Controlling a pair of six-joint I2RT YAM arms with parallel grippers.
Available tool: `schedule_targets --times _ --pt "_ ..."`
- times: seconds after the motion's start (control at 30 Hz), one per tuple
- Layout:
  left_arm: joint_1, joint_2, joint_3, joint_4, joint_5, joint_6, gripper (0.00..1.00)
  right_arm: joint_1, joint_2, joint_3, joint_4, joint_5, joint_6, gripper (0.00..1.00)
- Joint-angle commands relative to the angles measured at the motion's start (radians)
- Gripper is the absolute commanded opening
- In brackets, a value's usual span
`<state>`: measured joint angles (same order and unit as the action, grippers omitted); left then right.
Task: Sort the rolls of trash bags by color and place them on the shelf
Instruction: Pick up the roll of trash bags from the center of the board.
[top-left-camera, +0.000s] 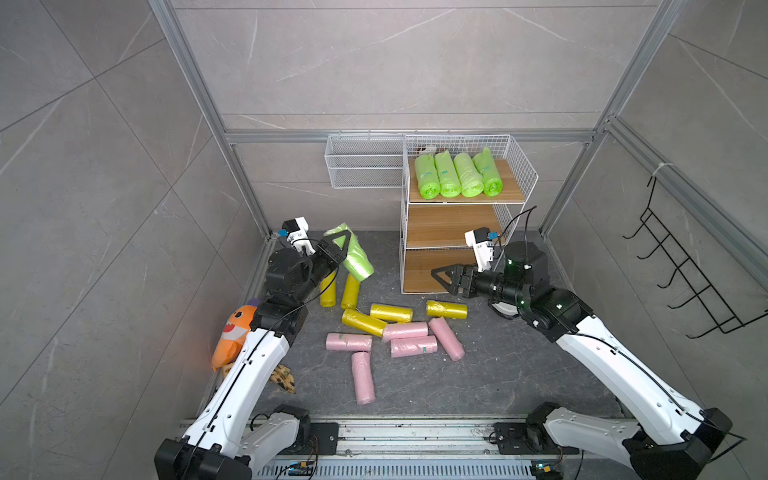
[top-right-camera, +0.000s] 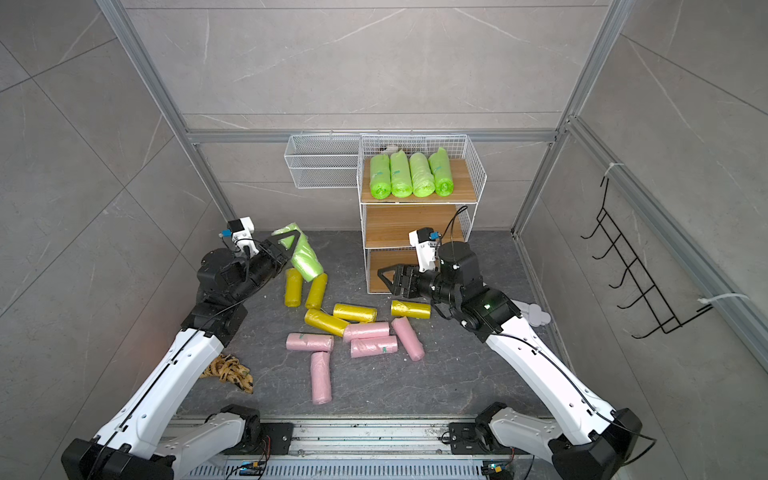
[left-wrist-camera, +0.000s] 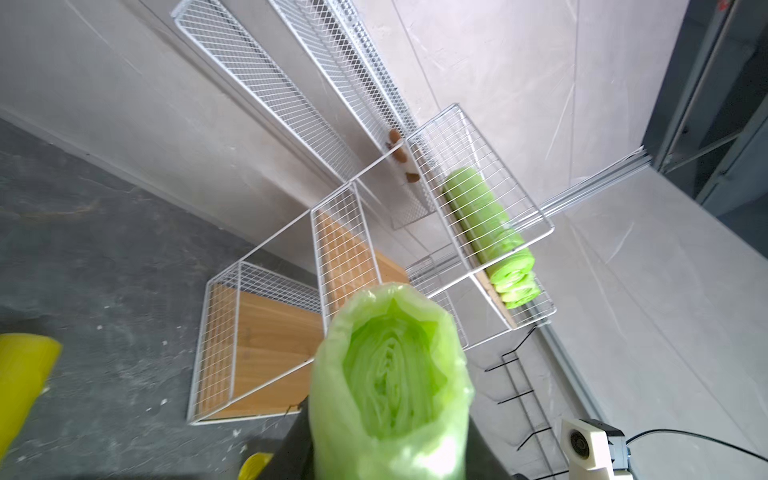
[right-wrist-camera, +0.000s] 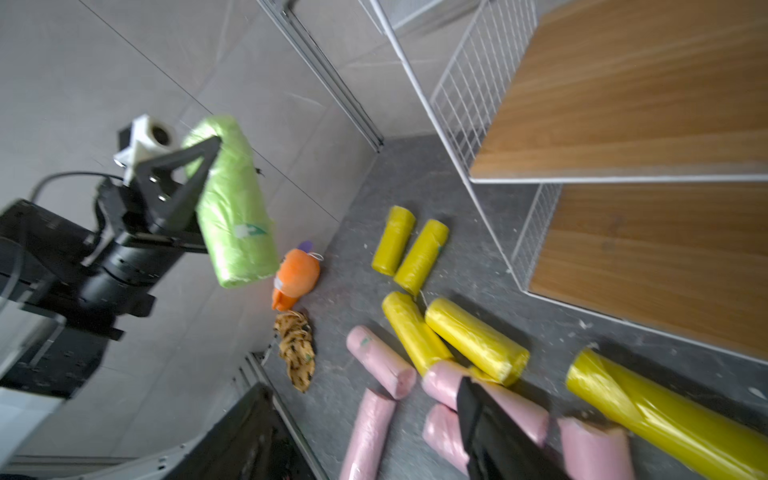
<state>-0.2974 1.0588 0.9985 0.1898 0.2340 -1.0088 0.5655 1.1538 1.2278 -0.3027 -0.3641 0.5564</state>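
Note:
My left gripper (top-left-camera: 338, 249) (top-right-camera: 291, 245) is shut on a lime green roll (top-left-camera: 355, 257) (left-wrist-camera: 395, 374) (right-wrist-camera: 232, 208), held tilted above the floor at the back left. The shelf (top-left-camera: 467, 202) (top-right-camera: 417, 202) stands at the back, with several green rolls (top-left-camera: 457, 174) side by side on its top tier; the middle and bottom boards are bare. Several yellow rolls (top-left-camera: 390, 312) and several pink rolls (top-left-camera: 405, 331) lie scattered on the dark floor. My right gripper (top-left-camera: 438, 277) (right-wrist-camera: 361, 384) is open and holds nothing, hovering in front of the bottom tier, above the nearest rolls.
An orange plush shark (top-left-camera: 235, 332) and a leopard-patterned cloth (top-left-camera: 284, 378) lie by the left arm. A long white wire basket (top-left-camera: 363, 164) hangs on the back wall left of the shelf. A black hook rack (top-left-camera: 685, 274) hangs on the right wall.

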Motion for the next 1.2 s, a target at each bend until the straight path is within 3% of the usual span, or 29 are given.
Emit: schedule_targets --times 0.0,0.33,0.5,0.77,0.97,1.17 --pt "-0.072 0.019 0.062 0.204 -0.095 -0.109 0.17 0.025 0.008 0.019 0.184 -0.015 0.073 0.77" --pt "-0.221 0.103 0.071 0.428 -0.261 -0.259 0.15 0.129 0.058 -0.068 0.549 0.068 0.137 0.87" --pt "-0.257 0.115 0.063 0.488 -0.323 -0.291 0.15 0.161 0.091 -0.061 0.576 0.115 0.134 0.91" --pt "-0.285 0.131 0.052 0.538 -0.331 -0.352 0.15 0.197 0.165 -0.014 0.633 0.130 0.135 0.92" --pt "-0.295 0.133 0.045 0.557 -0.334 -0.369 0.15 0.211 0.205 0.014 0.664 0.129 0.152 0.85" --pt "-0.299 0.133 0.039 0.560 -0.334 -0.378 0.15 0.213 0.210 0.012 0.698 0.141 0.168 0.67"
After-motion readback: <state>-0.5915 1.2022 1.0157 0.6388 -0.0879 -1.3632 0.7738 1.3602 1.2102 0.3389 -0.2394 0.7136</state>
